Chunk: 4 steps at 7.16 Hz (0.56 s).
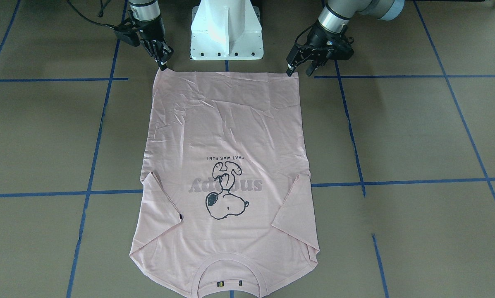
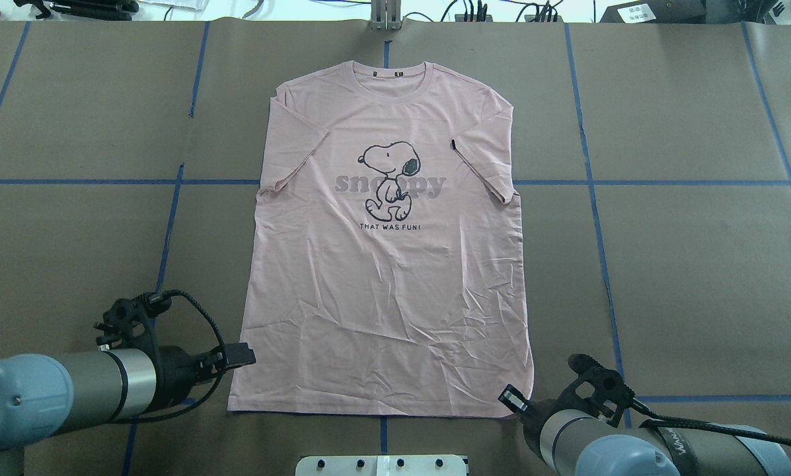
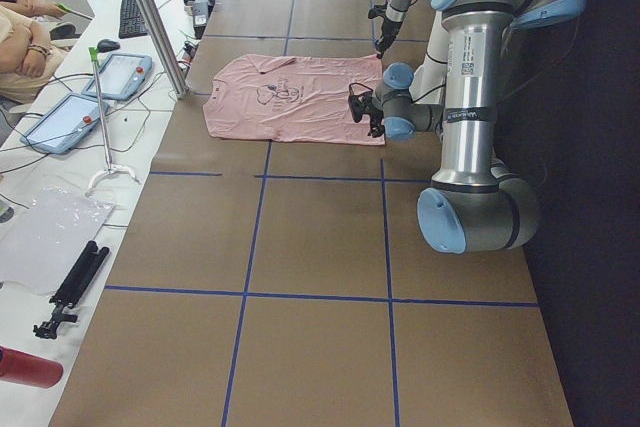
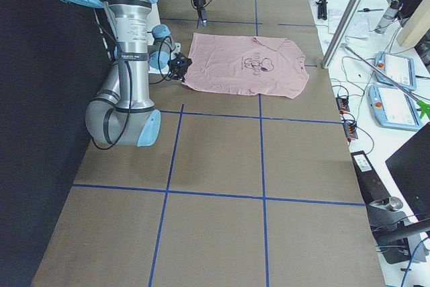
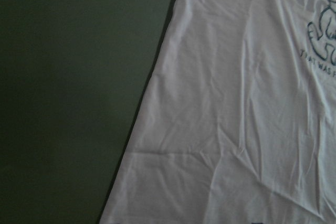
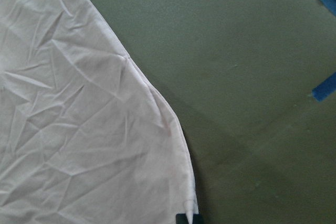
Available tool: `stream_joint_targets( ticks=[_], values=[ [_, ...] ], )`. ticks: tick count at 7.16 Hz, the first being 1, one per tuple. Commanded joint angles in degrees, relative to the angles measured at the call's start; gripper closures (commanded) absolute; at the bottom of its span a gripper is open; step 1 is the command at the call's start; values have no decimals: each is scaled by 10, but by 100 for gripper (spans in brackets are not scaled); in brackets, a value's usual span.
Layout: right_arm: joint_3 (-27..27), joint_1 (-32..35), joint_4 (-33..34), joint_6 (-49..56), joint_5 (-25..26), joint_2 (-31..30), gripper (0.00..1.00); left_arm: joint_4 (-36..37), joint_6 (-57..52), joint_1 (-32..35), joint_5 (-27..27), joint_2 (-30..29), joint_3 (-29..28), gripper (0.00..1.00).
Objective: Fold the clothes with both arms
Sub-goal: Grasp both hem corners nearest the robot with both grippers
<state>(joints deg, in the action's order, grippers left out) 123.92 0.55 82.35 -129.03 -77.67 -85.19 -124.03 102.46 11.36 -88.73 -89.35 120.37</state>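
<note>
Likely step: grasping hem corners. Left gripper [image 1: 300, 72]: jaws open, empty, at one corner. T-shirt [image 2: 382, 297]: flat on table [image 2: 686, 277], print up. Right gripper [image 1: 163, 65]: at other corner, jaws closed on it. Next: pinch with left too, carry hem toward collar [image 2: 388, 70]

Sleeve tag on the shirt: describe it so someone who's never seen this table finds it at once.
On the brown table, the pale pink T-shirt lies flat, print up, collar away from the robot. On the hem of its sleeve on the robot's right, at the end nearest the cartoon dog, sits the tag, a tiny black mark. The other sleeve shows none.
</note>
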Motion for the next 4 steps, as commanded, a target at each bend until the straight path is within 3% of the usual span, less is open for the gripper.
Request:
stream_joint_targets(
  ticks=[1,4],
  values=[
    [0,0,0,0,2,-1,100,37,10,-37,17,-1,-6,15],
    [0,0,0,0,2,-2,100,37,9,-40,16,-20,-34,19]
  ],
)
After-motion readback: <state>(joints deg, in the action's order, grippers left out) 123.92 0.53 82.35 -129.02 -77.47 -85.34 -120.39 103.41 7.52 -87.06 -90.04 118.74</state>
